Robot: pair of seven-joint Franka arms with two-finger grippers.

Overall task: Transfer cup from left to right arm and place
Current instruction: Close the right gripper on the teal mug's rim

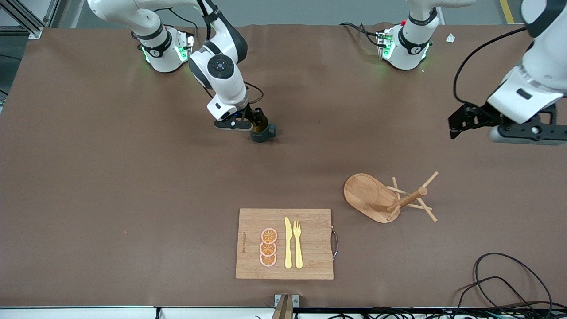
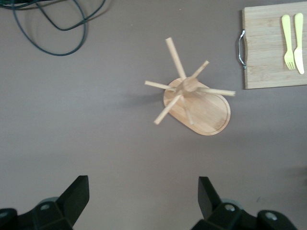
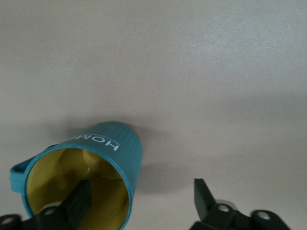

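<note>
The cup (image 1: pixel 262 131) sits on the table, farther from the front camera than the board (image 1: pixel 284 243) and a little toward the right arm's end of it. The right gripper (image 1: pixel 254 126) is down at the cup with its jaws spread: in the right wrist view one finger (image 3: pixel 76 203) reaches inside the yellowish bowl of the cup (image 3: pixel 81 179) while the other stands outside the smooth wall, a clear gap between them. That straddle over the rim looks like a wall pinch that is loose at this moment; I can't say whether it is about to tighten or let go. The handle sticks out sideways, clear of the fingers, so it doesn't get in the way.

The left gripper (image 1: pixel 469 120) hangs in the air over the bare table toward the left arm's end, well apart from the board, fingers spread wide and empty. It is moving. Its wrist camera looks down on the rack (image 2: pixel 192 100), which stands just beside the board, toward the left arm's end.
</note>
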